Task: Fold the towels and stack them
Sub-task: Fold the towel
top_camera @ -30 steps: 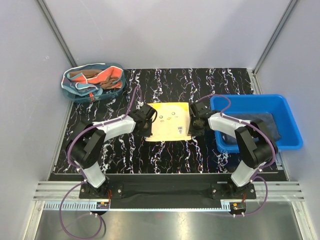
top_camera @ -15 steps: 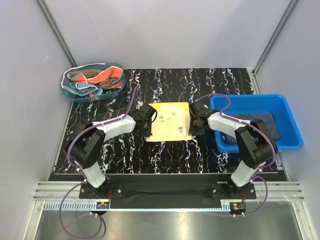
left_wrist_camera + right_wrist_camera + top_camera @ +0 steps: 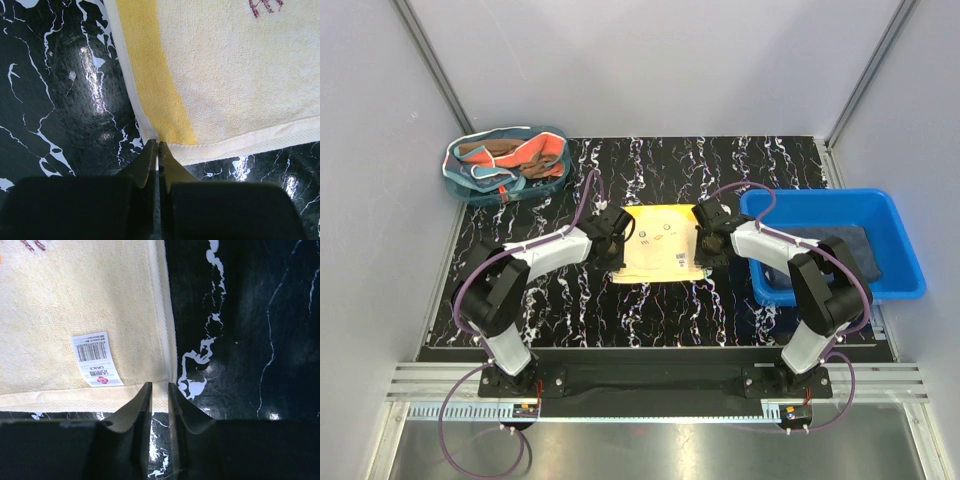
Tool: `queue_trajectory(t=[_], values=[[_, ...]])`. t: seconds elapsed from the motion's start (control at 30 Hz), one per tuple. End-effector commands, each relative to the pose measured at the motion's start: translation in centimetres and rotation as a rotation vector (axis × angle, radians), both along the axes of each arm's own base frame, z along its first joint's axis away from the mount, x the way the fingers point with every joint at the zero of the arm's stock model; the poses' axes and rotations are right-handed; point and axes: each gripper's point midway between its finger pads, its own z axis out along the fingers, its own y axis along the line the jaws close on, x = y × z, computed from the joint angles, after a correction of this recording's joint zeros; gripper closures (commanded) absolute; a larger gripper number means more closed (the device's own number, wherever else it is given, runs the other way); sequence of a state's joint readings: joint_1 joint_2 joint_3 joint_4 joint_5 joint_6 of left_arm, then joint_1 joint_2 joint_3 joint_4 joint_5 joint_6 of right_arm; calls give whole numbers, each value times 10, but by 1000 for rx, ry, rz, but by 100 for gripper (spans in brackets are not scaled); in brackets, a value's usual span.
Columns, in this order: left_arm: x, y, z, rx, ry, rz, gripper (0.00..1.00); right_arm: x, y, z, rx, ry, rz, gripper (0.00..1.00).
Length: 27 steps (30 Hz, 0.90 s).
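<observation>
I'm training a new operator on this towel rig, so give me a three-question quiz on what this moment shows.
1. True or false: a dark towel lies in the bin.
2. Short answer: what is attached to the yellow towel close to the right fingers?
3. Pick one: which fingers are shut? A) left fingers B) right C) both

Key
1. True.
2. A white barcode label, near the towel's corner.
3. A. The left pair is closed tip to tip at a towel corner. The right pair shows a narrow gap at the other corner.
</observation>
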State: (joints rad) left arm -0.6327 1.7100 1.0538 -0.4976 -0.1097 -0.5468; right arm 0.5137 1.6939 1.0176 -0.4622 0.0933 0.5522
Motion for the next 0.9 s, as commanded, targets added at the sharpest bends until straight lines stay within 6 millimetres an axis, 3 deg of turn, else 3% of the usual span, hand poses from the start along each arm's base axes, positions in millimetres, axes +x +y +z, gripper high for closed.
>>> queue_trajectory(t=[0.0,0.13,0.23,0.5,0.87], values=[[13,-11,17,-40,-32,-12,100,9,8,4,-22,-21,15,79],[17,-12,21,-42,-42,-10,100,6,4,-2,-42,-5,5,82],[13,-13,17,-47,-24,-10,100,3,2,0,-49,-5,0,73],[8,-12,11,-43,-8,-20,100,12,0,26,-72,-56,3,69],[-4,-11,-10,-58,32,-16,100,5,0,5,-71,-25,15,69]])
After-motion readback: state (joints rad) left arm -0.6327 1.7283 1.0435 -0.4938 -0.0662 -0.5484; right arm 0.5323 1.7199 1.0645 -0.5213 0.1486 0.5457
